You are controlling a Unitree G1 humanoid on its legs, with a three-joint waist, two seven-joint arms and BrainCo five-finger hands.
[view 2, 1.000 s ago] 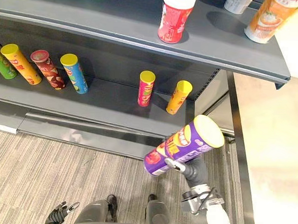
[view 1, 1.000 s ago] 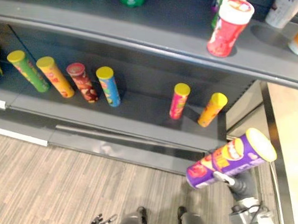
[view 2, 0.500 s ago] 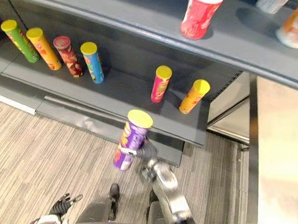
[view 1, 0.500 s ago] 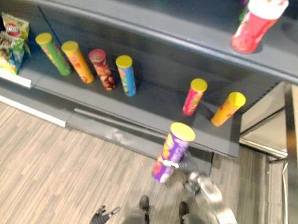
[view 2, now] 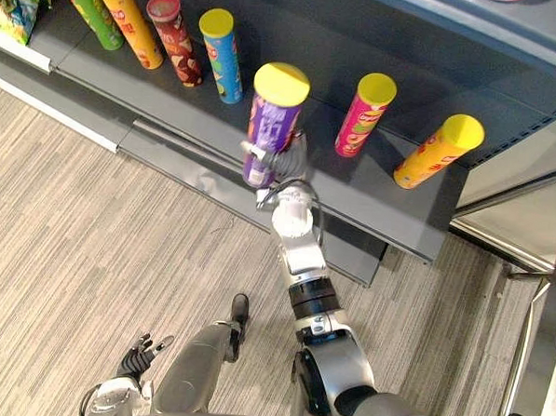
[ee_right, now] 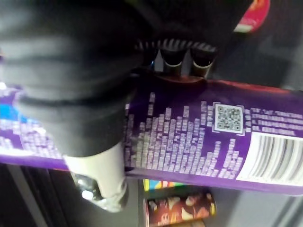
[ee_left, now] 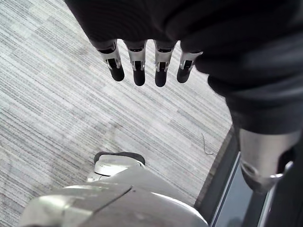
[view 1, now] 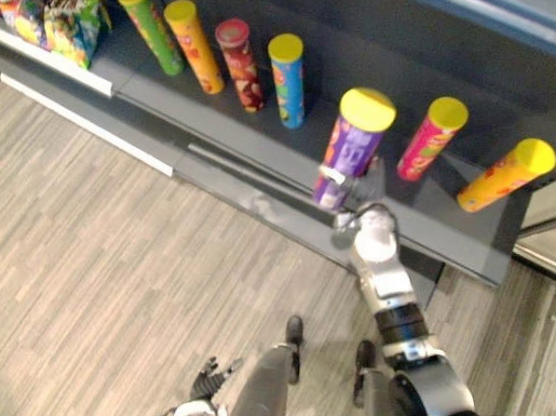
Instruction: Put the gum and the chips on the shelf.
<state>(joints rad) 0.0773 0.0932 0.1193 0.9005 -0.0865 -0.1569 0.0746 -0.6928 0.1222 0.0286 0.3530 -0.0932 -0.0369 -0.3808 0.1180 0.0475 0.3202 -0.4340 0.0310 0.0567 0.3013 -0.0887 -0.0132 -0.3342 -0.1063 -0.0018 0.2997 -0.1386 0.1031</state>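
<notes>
While right hand clasps chips can at grey shelf, left hand uncurled above striped floor.

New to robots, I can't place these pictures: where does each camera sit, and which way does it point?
Left eye view: on the head, looking down at the shelf; the right hand grips the purple chips can, the left hand hangs low.
Right eye view: beside it, same scene.
Left wrist view: on that wrist, facing the floor past open fingers.
Right wrist view: on that wrist, close against the can.
Both eyes and the right wrist share the can.
</notes>
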